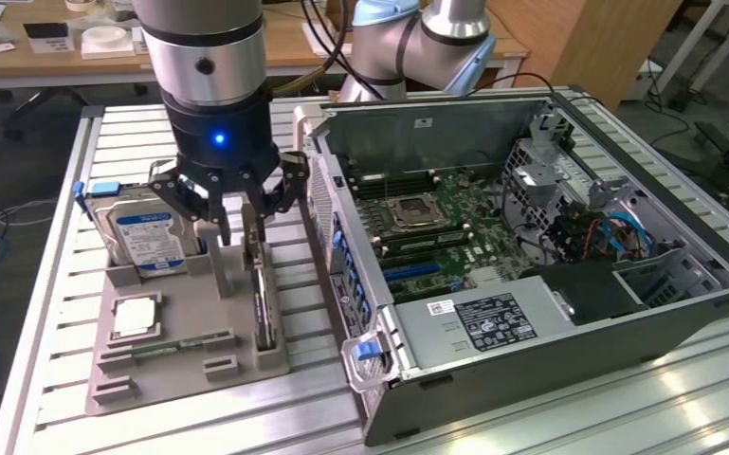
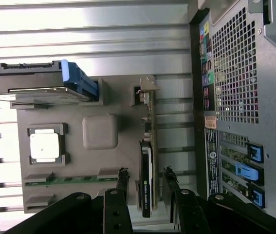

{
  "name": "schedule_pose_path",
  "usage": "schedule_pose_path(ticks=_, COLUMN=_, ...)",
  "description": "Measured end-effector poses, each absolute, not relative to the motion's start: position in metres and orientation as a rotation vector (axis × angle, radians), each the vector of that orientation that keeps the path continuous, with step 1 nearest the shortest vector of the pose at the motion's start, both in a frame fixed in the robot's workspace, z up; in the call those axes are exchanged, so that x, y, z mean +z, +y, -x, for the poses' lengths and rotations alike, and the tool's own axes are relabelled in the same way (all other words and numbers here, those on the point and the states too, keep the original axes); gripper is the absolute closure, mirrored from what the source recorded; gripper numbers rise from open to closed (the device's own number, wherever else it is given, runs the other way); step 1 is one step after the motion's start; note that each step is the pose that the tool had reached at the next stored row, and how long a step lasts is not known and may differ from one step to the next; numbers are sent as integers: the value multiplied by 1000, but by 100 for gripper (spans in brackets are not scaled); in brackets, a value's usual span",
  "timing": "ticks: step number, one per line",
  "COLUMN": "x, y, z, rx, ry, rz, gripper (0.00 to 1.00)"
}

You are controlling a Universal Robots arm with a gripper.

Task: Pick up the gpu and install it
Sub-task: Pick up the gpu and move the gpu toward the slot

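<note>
The gpu stands on its long edge in a slot of the grey holder tray, with its silver bracket end toward the back of the tray. My gripper hangs straight above it, open, with one finger on each side of the card. In the wrist view the gpu shows edge-on as a thin dark card with a metal bracket. The gripper straddles it, and the black fingertips stand a little apart from the card on both sides.
The open computer case lies at the exterior view's right, its motherboard and blue slots exposed. The tray also holds a hard drive, a processor and a memory stick. The case's rear panel lies close to the card.
</note>
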State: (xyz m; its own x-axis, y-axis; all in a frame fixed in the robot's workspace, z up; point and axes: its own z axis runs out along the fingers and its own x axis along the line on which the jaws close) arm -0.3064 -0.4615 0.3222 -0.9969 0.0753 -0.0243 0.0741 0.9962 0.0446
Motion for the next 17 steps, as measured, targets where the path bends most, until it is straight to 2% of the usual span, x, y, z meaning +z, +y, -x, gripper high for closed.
schedule_pose_path(ticks=17, x=312, y=-461, z=306, rx=68, ry=3113, rz=-116, gripper=58)
